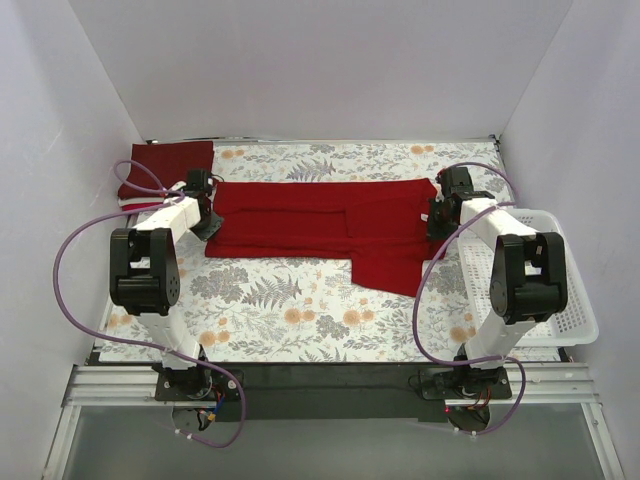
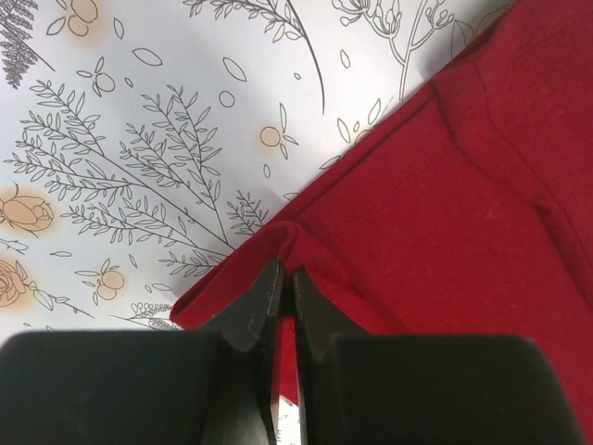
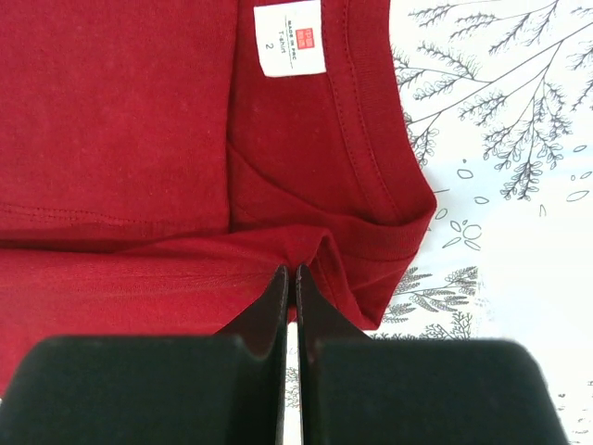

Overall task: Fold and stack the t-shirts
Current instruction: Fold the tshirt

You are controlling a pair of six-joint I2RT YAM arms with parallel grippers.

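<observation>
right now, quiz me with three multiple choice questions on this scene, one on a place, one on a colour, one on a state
1. Where is the basket?
A. far left corner
B. right edge of the table
C. centre

2. What colour is the neck label?
A. white
B. black
C. yellow

3. The left jaws are:
A. wide open
B. shut on the red shirt
C. out of view

Answers:
1 B, the top view shows it at the right side.
2 A, the right wrist view shows a white tag with small print.
3 B, the left wrist view shows them closed with a fold of red cloth pinched between.
</observation>
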